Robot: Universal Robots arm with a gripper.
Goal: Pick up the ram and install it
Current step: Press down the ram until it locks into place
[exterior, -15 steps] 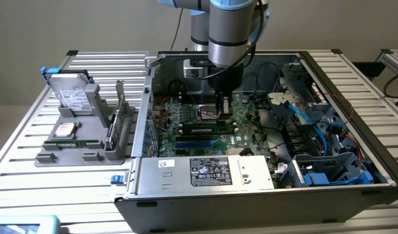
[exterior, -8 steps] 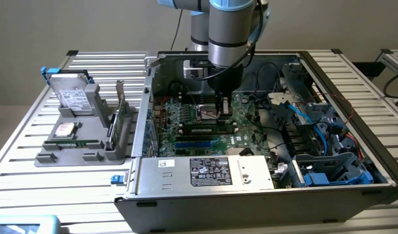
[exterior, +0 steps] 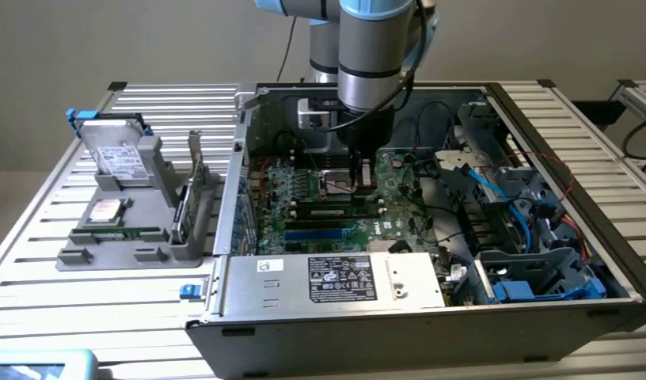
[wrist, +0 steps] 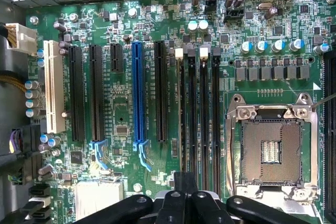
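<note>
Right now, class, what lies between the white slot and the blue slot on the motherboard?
In the wrist view, between the white slot and the blue slot stand two long black slots and one short black slot.

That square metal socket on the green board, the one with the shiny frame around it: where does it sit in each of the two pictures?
Exterior view: the CPU socket lies near the middle of the motherboard, just beside the claw's tip.
Wrist view: the CPU socket shows open, its silver frame around a grid of contacts, next to the long black memory slots.
Shared landmark: the blue expansion slot.
</note>
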